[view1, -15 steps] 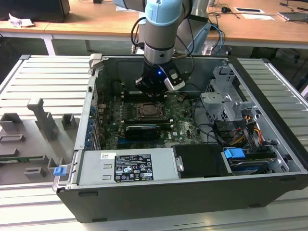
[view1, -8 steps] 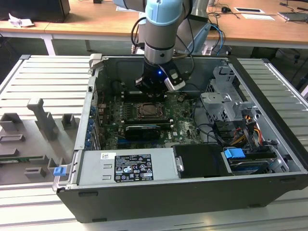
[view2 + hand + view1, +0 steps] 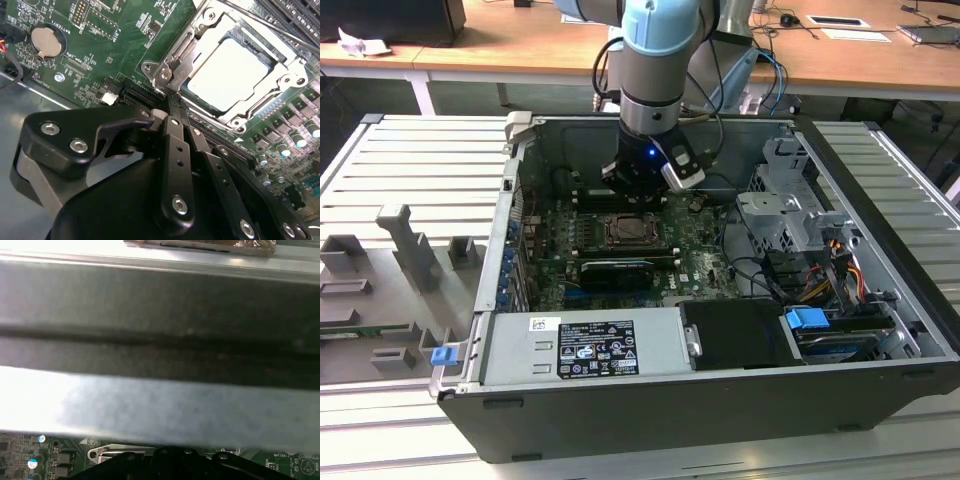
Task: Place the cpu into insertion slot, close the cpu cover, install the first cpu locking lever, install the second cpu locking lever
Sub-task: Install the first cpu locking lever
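In the second wrist view the pale silver cpu [image 3: 232, 70] lies flat in the insertion slot [image 3: 274, 106]. The metal cpu cover [image 3: 176, 54] is down around it, and the chip shows through its open window. A thin locking lever rod [image 3: 280, 31] runs along one side of the cover. My gripper [image 3: 172, 102] has its black fingers [image 3: 176, 145] together, with their tips at the cover's corner. In the exterior view my gripper [image 3: 638, 190] hangs just behind the socket [image 3: 625, 232] inside the case.
The open computer case [image 3: 720, 400] has a power supply [image 3: 585, 345] in front and a drive cage [image 3: 790, 215] with cables at the exterior view's right. A coin battery [image 3: 45, 41] sits on the green motherboard [image 3: 115, 45]. In the first wrist view, the grey case wall [image 3: 160, 340] is close.
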{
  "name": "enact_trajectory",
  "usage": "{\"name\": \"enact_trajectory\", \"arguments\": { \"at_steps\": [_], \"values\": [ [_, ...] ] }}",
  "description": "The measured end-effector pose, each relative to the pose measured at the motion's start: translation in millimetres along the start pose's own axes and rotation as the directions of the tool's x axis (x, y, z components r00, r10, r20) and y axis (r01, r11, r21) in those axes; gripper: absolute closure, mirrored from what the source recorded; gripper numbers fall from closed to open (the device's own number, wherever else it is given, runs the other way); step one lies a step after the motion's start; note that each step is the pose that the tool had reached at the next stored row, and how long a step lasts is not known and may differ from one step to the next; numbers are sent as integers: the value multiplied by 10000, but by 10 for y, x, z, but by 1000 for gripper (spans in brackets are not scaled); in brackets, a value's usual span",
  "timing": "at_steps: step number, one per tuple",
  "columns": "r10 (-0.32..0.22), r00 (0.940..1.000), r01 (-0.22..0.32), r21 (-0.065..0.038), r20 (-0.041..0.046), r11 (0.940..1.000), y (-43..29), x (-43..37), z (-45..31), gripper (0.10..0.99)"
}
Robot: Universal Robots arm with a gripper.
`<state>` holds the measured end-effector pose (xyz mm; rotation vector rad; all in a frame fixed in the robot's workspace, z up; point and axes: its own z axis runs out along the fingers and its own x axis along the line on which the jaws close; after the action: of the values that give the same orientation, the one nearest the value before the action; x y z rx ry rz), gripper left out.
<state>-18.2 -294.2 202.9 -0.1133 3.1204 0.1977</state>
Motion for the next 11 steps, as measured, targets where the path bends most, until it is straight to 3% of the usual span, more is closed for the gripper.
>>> {"name": "enact_trajectory", "arguments": {
  "at_steps": [3, 11],
  "values": [
    [0, 10000, 0, 2, -3, 10000, 8, -1, -65, 980],
    [0, 10000, 0, 2, -3, 10000, -34, 2, -76, 980]
  ]
}}
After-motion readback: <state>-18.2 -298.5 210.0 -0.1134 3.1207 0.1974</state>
